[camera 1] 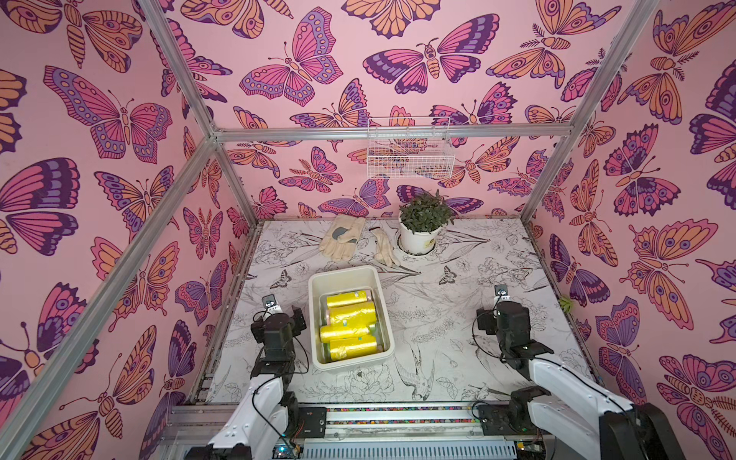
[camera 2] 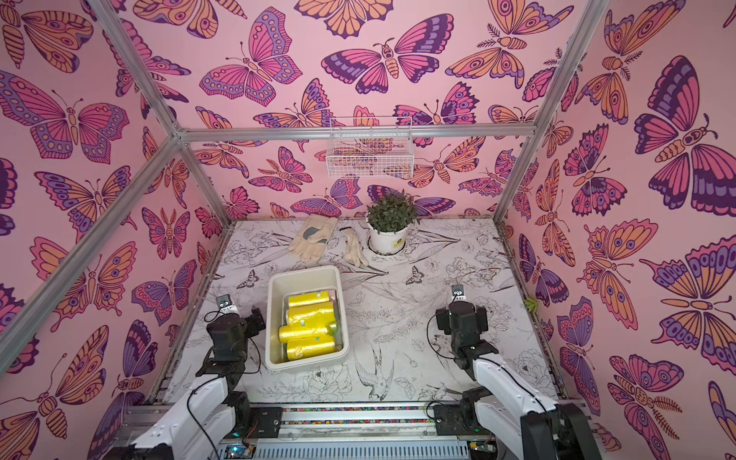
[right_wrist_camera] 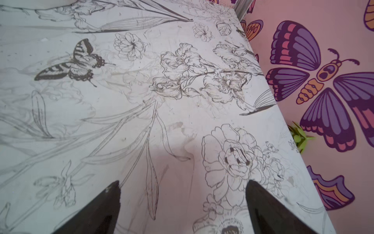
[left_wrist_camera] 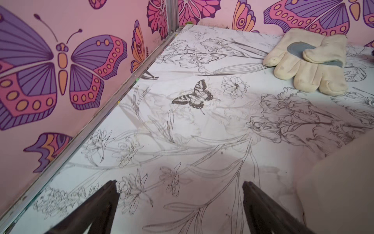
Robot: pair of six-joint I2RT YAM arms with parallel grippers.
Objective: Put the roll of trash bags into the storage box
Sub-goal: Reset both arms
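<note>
- Surface [camera 1: 458, 318]: no loose roll shows on it in either top view.
- storage box [camera 1: 342, 280]: upright, just beside the left arm.
- rolls of trash bags [camera 1: 352, 313]: four yellow ones lie inside the box, so the job looks done.
- left pincer [left_wrist_camera: 180, 182], right pincer [right_wrist_camera: 182, 182]: both spread and empty. Keep them clear without nudging the box.

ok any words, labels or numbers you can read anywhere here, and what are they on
No text reads clearly in any view.
Left tag: dark mark, too small to read.
Right tag: dark mark, too small to read.
Pot: faint yellowish mark, blurred.
Rolls: tiny stickers, too small to read.
Box: no marking seen.
</note>
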